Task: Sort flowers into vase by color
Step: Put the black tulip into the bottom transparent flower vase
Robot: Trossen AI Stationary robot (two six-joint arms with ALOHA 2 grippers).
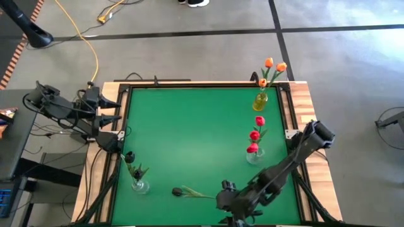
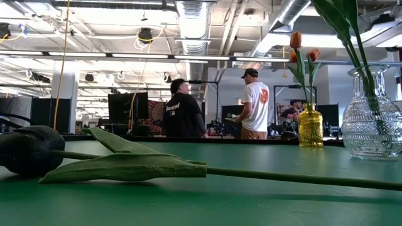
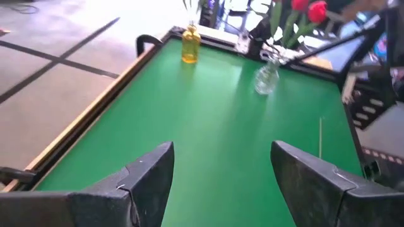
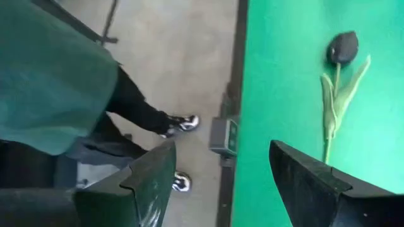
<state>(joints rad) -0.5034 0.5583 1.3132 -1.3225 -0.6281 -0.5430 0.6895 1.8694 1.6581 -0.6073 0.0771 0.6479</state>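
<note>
A dark tulip [image 1: 178, 191] lay flat on the green table [image 1: 189, 139] at lower centre of the high view, head to the left, stem running right toward the right gripper [image 1: 228, 197], touched by nothing. In the low view the same flower [image 2: 28, 150] filled the foreground, with its leaf [image 2: 125, 166] resting on the mat.

The right gripper sat at the bottom edge of the high view, just right of the stem end. Its fingers [image 4: 148, 173] stood wide apart and held nothing; its wrist view showed the dark tulip [image 4: 343, 47] on the mat and a person's legs and shoes [image 4: 183, 123] on the floor beyond the table edge.

The left gripper [image 1: 117, 123] waited at the left edge of the table, fingers [image 3: 151, 176] spread partly, empty.

Another dark tulip [image 1: 130, 157] stood in a clear vase [image 1: 140, 185] at lower left of the high view. Red tulips [image 1: 255, 133] stood in a clear vase [image 1: 254, 156] at right centre. Orange tulips [image 1: 273, 68] stood in a yellow vase [image 1: 260, 101] at upper right.

Two people [image 2: 213, 107] stood in the room behind, seen in the low view.
</note>
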